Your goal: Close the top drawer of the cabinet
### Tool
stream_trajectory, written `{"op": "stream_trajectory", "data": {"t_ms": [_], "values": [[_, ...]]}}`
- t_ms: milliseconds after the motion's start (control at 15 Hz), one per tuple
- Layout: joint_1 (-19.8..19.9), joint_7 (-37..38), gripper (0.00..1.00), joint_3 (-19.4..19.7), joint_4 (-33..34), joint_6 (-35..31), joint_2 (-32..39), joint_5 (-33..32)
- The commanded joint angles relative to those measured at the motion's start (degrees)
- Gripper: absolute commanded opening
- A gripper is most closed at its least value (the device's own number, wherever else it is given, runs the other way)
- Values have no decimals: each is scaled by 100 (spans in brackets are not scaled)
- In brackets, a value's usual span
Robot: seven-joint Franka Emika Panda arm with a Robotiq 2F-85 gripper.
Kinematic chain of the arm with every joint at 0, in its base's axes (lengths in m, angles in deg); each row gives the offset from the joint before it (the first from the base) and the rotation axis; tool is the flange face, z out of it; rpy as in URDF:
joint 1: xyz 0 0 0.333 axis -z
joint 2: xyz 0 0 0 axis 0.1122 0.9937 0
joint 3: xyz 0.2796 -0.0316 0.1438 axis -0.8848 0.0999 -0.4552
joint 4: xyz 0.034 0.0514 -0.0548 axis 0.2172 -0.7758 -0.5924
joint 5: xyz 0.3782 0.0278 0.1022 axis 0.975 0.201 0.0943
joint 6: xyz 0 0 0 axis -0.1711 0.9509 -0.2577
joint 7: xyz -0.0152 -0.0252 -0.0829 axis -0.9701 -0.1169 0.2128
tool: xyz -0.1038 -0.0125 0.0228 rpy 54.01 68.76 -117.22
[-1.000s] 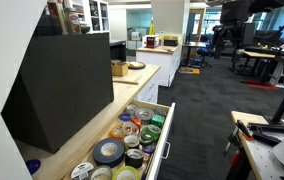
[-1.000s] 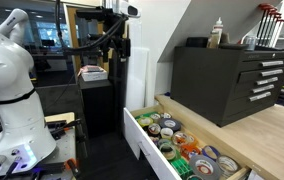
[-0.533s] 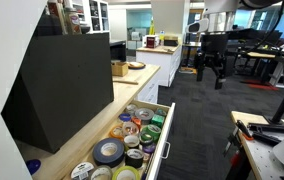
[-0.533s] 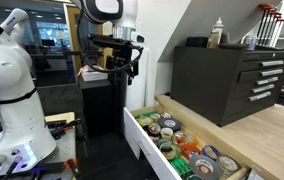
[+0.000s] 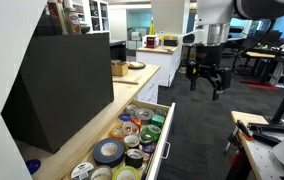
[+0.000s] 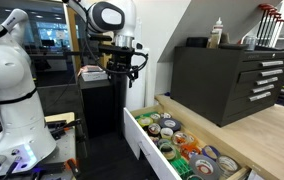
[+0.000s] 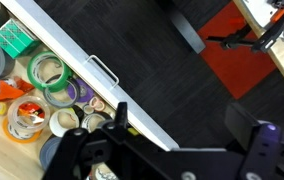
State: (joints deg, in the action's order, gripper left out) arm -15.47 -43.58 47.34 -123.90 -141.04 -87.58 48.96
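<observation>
**Drawer standing open, gripper hanging clear above the floor**

The top drawer (image 5: 145, 128) is sitting pulled far out of the cabinet (image 5: 150, 72) at the lower centre of the frame in an exterior view. Its white front panel is facing the dark carpet. In the wrist view the drawer (image 7: 77, 62) is running diagonally across the upper left, and its slim bar handle (image 7: 103, 71) is showing on the white front. Coloured tape rolls (image 7: 46, 71) are filling the light interior; they are also crowding the drawer (image 6: 140, 134) at the lower centre in an exterior view.

The gripper (image 5: 204, 86) is hanging in the upper right of the frame, over the open floor and well apart from the drawer. Its fingers are pointing downward and spreading wide, with nothing between them. In an exterior view the gripper (image 6: 126, 73) is hovering left of centre, above and to the left of the drawer's front, touching nothing. In the wrist view the gripper (image 7: 177, 118) is coming in from the bottom edge, its two dark fingers (image 7: 119, 112) standing far apart over the carpet beside the drawer front.

A black tool chest (image 5: 62, 85) is sitting on the wooden countertop above the drawer. A red mat (image 7: 234, 45) is lying on the floor at the upper right of the wrist view.
</observation>
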Motion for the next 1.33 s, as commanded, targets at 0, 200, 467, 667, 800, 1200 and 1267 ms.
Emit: {"op": "stream_trajectory", "data": {"t_ms": [0,200,467,667,800,1200,1267], "values": [[65,-36,100,-66,9,8,2,32],[105,-33,100,-78,-136,-180,-50,-56],[5,-313,100,-77,-410,-864,268,-73],[-73,-594,100,-163,-547,-1494,756,-45],[-122,-846,100,-247,-585,-1928,1132,-10],[-86,-1319,100,-662,-360,-2921,2252,-119],[-61,-1375,100,-733,-272,-3034,2458,-157]]}}
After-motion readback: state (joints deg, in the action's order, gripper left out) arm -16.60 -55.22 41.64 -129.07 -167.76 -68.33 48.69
